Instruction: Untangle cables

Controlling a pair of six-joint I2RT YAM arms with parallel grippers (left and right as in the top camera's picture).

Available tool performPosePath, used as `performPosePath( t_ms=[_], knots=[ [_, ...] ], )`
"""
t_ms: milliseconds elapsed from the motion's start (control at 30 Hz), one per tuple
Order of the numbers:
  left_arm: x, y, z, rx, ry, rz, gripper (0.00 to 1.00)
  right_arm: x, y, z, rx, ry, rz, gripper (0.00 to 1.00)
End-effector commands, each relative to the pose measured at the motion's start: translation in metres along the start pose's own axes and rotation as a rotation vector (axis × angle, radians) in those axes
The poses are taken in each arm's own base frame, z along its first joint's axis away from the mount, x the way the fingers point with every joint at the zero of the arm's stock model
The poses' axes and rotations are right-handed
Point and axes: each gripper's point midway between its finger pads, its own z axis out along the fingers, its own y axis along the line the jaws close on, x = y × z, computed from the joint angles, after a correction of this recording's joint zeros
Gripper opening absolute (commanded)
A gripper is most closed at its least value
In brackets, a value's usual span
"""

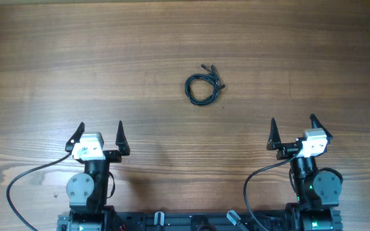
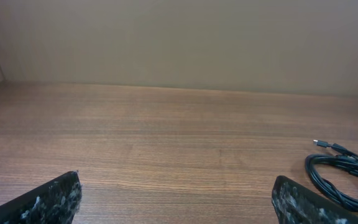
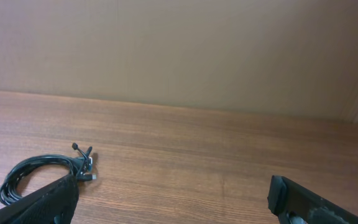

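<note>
Your left end effector (image 1: 101, 124) and right end effector (image 1: 292, 118) stand spread wide, well apart from the coiled thin black cables (image 1: 202, 87) on the brown wooden table (image 1: 76, 64).

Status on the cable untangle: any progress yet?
Done: nothing; the cables lie in one small coil on the table, plug tips poking out. In hand: nothing; left gripper and right gripper are open, empty, apart from the coil. Left: everything, reaching, gripping and separating the strands.
</note>
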Motion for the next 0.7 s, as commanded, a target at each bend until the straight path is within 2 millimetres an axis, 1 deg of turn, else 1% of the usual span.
performPosePath(
  t_ms=[0, 667],
  knots=[
    [0.0016, 0.0014, 0.0004, -0.005, -0.002, 0.022, 1.00, 0.0000, 0.0012, -0.0005, -0.009, -0.008, 0.014, 1.00],
    [0.0004, -0.0026, 0.0004, 0.018, -0.007, 0.018, 1.00, 0.0014, 0.0013, -0.0001, -0.010, -0.002, 0.015, 1.00]
  ],
)
